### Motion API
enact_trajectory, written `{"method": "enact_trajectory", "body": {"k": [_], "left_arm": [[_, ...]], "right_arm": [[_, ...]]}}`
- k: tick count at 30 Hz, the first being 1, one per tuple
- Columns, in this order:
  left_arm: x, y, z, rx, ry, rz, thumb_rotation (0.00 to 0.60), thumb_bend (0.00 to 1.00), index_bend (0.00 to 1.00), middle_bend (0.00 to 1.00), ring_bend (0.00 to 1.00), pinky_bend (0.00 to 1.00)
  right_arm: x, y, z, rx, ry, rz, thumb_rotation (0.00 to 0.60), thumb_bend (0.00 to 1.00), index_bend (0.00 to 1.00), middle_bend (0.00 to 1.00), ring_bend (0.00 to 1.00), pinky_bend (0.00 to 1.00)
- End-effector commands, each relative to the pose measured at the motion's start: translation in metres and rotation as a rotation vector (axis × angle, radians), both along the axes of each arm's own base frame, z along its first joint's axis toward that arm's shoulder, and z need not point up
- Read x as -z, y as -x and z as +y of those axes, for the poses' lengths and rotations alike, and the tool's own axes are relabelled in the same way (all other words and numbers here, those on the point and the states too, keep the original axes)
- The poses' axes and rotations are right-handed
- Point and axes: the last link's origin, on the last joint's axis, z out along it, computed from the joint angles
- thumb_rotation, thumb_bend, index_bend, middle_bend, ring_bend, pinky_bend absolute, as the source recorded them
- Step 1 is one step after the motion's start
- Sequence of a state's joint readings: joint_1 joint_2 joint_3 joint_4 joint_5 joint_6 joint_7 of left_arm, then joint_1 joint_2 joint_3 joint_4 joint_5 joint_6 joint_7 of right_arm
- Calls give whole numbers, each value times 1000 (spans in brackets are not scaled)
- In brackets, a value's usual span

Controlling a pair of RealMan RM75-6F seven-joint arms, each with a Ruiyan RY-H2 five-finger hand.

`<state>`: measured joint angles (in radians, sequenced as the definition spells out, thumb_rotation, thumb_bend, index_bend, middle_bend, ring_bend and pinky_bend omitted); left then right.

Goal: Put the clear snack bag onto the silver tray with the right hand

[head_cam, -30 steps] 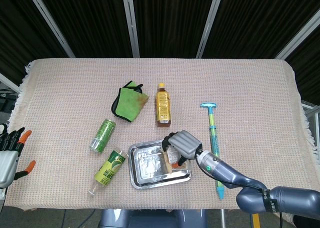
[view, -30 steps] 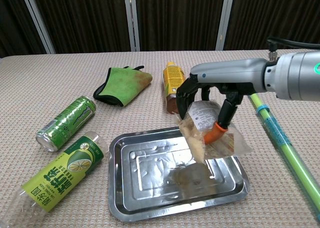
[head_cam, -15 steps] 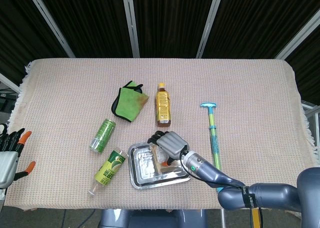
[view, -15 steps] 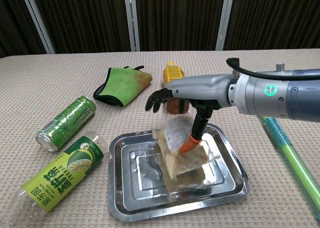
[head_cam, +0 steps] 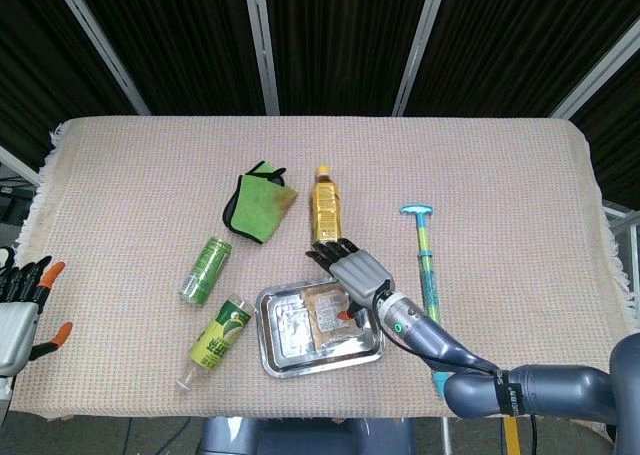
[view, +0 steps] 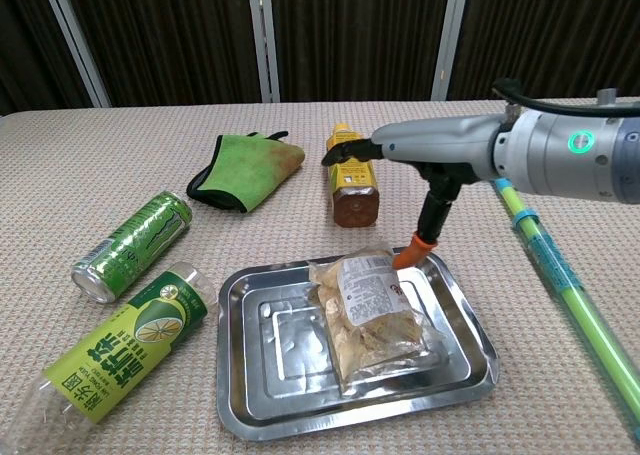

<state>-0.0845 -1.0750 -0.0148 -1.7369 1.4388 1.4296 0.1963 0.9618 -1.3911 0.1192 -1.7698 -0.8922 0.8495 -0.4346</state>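
The clear snack bag point(view: 367, 316) point(head_cam: 326, 311) lies flat in the silver tray point(view: 262, 367) point(head_cam: 277, 347), label side up, on the tray's right half. My right hand point(view: 415, 165) point(head_cam: 355, 271) hovers just above the tray's far right corner with its fingers spread and nothing in them. Its orange-tipped thumb point(view: 410, 252) points down near the bag's upper edge; I cannot tell whether it touches. My left hand point(head_cam: 22, 310) shows at the left edge of the head view, off the table, fingers apart and empty.
A lime-labelled bottle point(view: 115, 355) and a green can point(view: 133, 246) lie left of the tray. Behind the tray are an amber bottle point(view: 351, 175) and a green cloth point(view: 244, 171). To the right of the tray lies a long green-and-blue stick point(view: 560, 277).
The right hand let go of the snack bag, which dropped flat into the tray. The hand then opened and rose toward the back right.
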Motion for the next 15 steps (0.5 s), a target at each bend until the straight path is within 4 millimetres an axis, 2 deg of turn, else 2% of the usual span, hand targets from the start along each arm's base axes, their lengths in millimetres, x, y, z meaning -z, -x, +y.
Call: {"method": "enact_trajectory", "body": {"k": [1,4,9,15], "left_arm": [[0,0,1,1,-5,-3,600,291,80,0,0,0],[-1,-1,1,4,-8,-3,600,290,79,0,0,0],[-1,-4,1,9,-19,-3,600,292,79,0,0,0],[-3,-5,1,13,-31,-5,599,292,79,0,0,0]], "right_arm": [[-20,25,-3,3,120,49,600,0,41,81,18,119],[-35,43,-2,44,179,26,600,3,109,145,79,214],[-61,84,5,113,284,-17,600,17,153,189,117,218],[-93,126,30,120,452,-2,600,17,162,215,138,218]]}}
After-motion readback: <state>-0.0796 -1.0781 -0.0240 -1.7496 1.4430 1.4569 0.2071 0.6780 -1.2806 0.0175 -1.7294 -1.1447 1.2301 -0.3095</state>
